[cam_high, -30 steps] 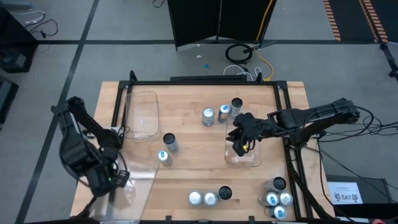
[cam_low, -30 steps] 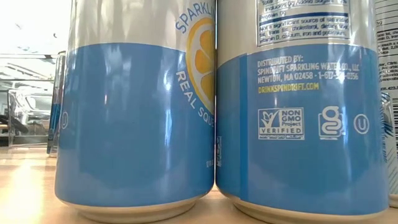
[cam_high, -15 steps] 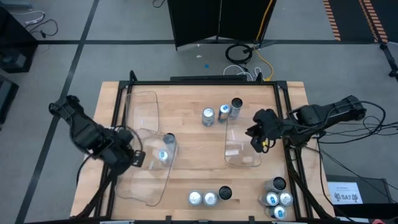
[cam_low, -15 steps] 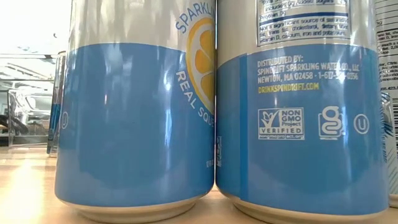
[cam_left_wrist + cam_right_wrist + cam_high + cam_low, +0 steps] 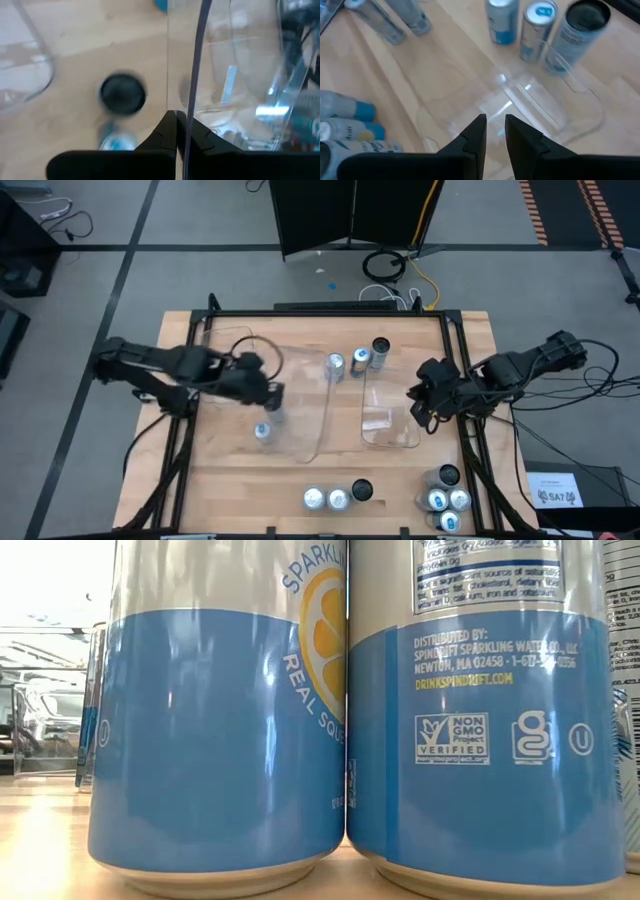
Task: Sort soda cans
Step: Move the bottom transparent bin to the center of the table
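Cans (image 5: 355, 360) sit upper centre w/ more at bottom right; left gripper (image 5: 268, 392) is clenched on a clear tray (image 5: 300, 405) edge, carrying it mid-frame. Tray could clip the two cans (image 5: 268, 420) beneath & topple them. Right gripper (image 5: 428, 402), holding nothing, fingers nearly closed, hovers by the other tray (image 5: 390, 430).

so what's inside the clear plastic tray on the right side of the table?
No cans inside the clear plastic tray; through it show only bare wood and a small pale label. The three soda cans stand beyond its far end. Right gripper hangs beside it.
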